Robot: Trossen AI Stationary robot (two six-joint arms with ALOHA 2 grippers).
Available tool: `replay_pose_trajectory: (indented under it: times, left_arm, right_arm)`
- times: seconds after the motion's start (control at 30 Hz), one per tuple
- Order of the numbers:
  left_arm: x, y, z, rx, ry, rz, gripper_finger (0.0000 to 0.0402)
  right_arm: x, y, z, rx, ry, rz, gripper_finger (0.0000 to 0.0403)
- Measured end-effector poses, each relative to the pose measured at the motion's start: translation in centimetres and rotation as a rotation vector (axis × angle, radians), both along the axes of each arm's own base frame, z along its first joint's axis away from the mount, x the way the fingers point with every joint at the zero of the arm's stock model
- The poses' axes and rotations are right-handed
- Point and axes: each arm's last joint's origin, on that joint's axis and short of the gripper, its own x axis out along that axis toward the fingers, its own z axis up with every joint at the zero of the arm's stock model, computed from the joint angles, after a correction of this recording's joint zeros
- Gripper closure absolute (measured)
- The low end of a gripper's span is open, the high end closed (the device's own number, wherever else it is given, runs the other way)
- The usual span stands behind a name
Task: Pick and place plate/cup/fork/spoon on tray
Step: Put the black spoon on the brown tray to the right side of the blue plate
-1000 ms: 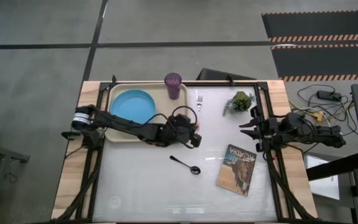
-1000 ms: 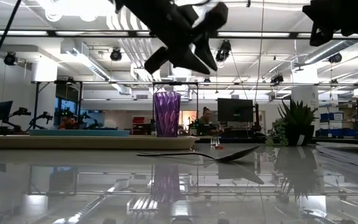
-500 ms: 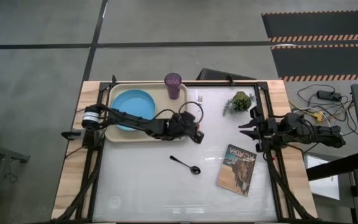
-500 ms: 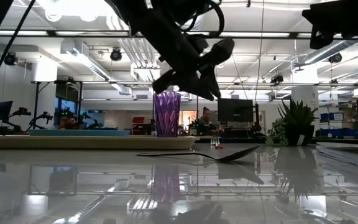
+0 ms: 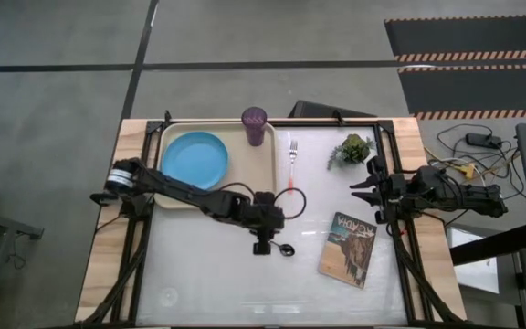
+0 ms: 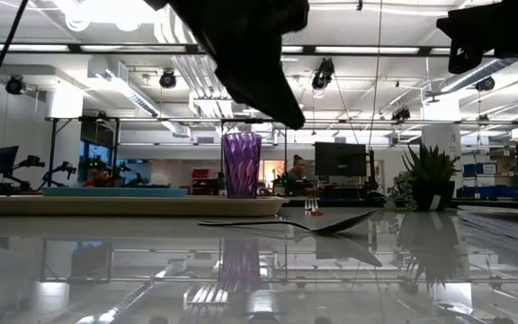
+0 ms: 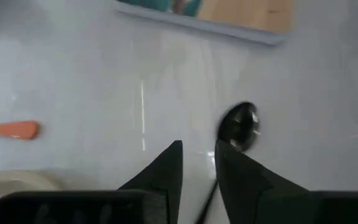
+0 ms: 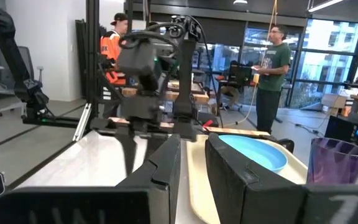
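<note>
The round flat light-blue plate (image 5: 195, 157) lies on the large cream-beige plastic tray (image 5: 260, 163), pale blue against pale cream. At the tray's far corner stands the small translucent purple tumbler (image 5: 254, 125), its wall ribbed in violet streaks in the low view. Just beside the tray lies the slim fork (image 5: 292, 157), silver at the tines and orange at the handle end. Nearer than the tray, the small spoon (image 5: 284, 249) is dark and glossy on the white, reflective tabletop (image 5: 199, 274). Well to the side of the tray are a green potted plant (image 5: 352, 149) and a book with a brown-and-teal picture cover (image 5: 348, 249). Both arms are black.
</note>
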Motion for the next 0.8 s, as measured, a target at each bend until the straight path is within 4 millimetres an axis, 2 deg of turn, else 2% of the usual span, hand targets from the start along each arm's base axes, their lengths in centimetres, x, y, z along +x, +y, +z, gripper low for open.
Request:
replay_pose_trajectory:
  times: [0.23,0.37,0.63,0.73,0.8]
  left_arm:
    - [-0.9,-0.9,-1.9,0.000,0.042,-0.011,0.0257]
    - [-1.3,-1.7,-3.4,-0.020,0.010,-0.023,0.0221]
    - [-2.1,-2.2,-5.8,-0.030,-0.055,-0.037,0.0213]
    - [-2.6,-2.1,-7.1,-0.012,-0.031,-0.029,0.0213]
    - [-2.3,-2.2,-7.5,-0.009,-0.038,-0.027,0.0213]
  right_arm:
    - [0.0,-0.1,-0.1,0.010,0.007,-0.023,0.0339]
    - [0.1,-0.1,-0.2,0.015,0.014,-0.023,0.0339]
    - [0.1,-0.1,-0.3,0.018,0.027,-0.024,0.0339]
    - [0.1,-0.1,-0.3,0.019,0.027,-0.024,0.0339]
    - [0.1,-0.1,-0.3,0.022,0.027,-0.024,0.0339]
